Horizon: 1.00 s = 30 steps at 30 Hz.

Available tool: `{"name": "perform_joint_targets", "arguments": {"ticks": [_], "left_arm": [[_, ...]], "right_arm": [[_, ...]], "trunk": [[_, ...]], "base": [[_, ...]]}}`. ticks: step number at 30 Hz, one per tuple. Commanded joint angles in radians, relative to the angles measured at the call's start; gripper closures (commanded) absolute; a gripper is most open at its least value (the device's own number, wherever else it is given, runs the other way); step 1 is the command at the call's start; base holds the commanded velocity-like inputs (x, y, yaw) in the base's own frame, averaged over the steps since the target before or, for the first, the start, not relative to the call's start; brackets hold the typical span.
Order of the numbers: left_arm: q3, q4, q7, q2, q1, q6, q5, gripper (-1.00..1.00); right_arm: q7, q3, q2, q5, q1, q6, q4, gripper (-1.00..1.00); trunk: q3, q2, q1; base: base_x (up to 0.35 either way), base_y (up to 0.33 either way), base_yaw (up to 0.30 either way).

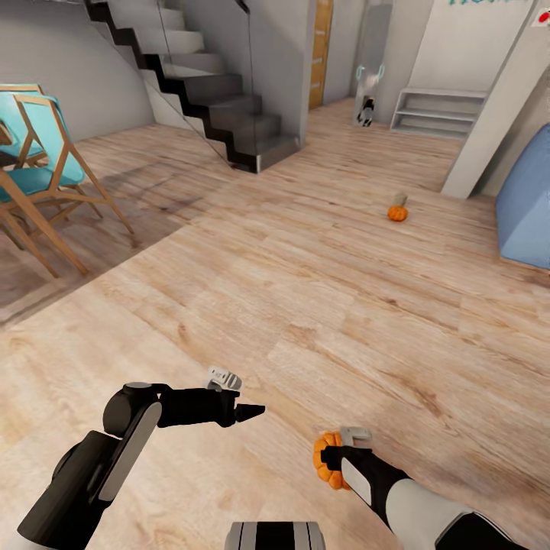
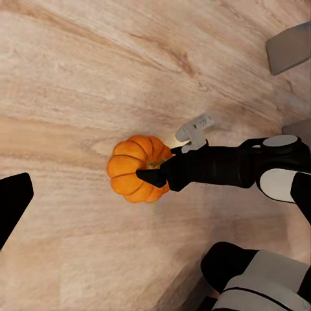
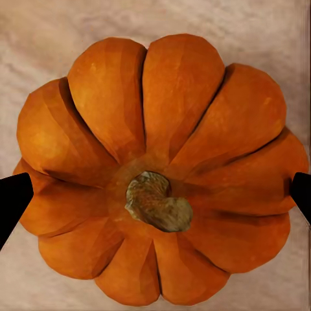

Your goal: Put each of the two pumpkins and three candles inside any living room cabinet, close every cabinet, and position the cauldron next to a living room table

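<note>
Wood floor [image 1: 305,290] spans the room; stairs [image 1: 206,84] at back, teal chair [image 1: 38,168] on the left, blue sofa [image 1: 527,206] on the right. Right hand [image 1: 330,458] grips a pumpkin [image 1: 327,460] just above the floor, fingers on both flanks. Left hand [image 1: 252,413] is wide open, holding nothing. Second pumpkin [image 1: 397,214] on the floor farther off, touching a candle [image 1: 399,200].
</note>
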Motion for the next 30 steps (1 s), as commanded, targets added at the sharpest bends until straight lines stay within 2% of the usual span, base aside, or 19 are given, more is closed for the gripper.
{"name": "perform_joint_targets", "arguments": {"ticks": [1, 8, 15, 21, 30], "left_arm": [[0.000, 0.000, -0.003, 0.000, -0.001, 0.004, -0.002, -1.00], [0.000, 0.001, -0.001, 0.000, -0.001, 0.004, -0.004, -1.00], [0.000, 0.001, 0.000, 0.000, -0.001, 0.004, -0.004, -1.00], [-0.001, 0.001, 0.001, 0.000, -0.001, 0.004, -0.005, -1.00], [-0.002, 0.001, 0.004, -0.003, -0.001, 0.004, -0.007, -1.00]], "right_arm": [[-0.006, 0.007, -0.001, -0.010, 0.000, 0.004, -0.005, 1.00], [-0.002, 0.006, -0.007, -0.010, 0.003, -0.003, -0.020, 1.00], [0.047, 0.004, -0.010, -0.010, 0.003, -0.008, -0.022, 1.00], [0.056, 0.005, -0.010, -0.010, 0.006, -0.050, -0.022, 1.00], [0.059, 0.005, -0.011, -0.010, 0.007, -0.056, -0.021, 1.00]], "trunk": [[0.003, 0.000, -0.001], [0.030, 0.002, -0.004], [0.057, 0.003, -0.007], [0.081, 0.005, -0.010], [0.115, 0.007, -0.014]], "base": [[0.000, 0.000, 0.000], [0.000, 0.000, 0.000], [0.000, 0.000, 0.000], [0.000, 0.000, 0.000], [0.000, 0.000, 0.000]]}}
